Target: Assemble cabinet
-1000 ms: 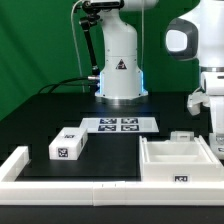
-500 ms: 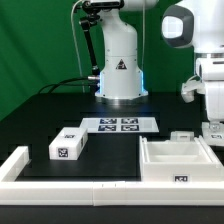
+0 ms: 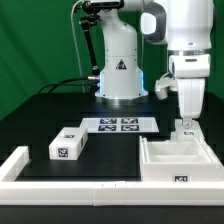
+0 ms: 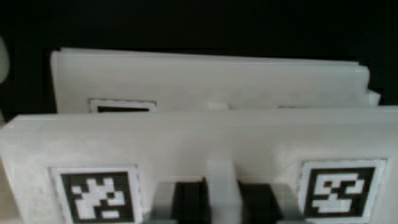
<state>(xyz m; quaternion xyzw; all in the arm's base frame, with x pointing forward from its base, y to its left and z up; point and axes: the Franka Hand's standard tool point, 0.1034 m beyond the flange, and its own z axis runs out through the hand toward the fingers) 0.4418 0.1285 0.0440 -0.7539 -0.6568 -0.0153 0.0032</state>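
White cabinet shell [image 3: 176,158] sits open-topped just below the gripper [image 3: 186,127], its back edge under the tips. The gripper is open only slightly. A small white block [image 3: 68,145] lies far off across bare black table [image 3: 40,115]. Only the wrist view shows two square tags [image 4: 95,195] on a wall.

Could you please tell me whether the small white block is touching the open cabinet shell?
Apart. The exterior view shows a stretch of black table between the small white block and the cabinet shell.
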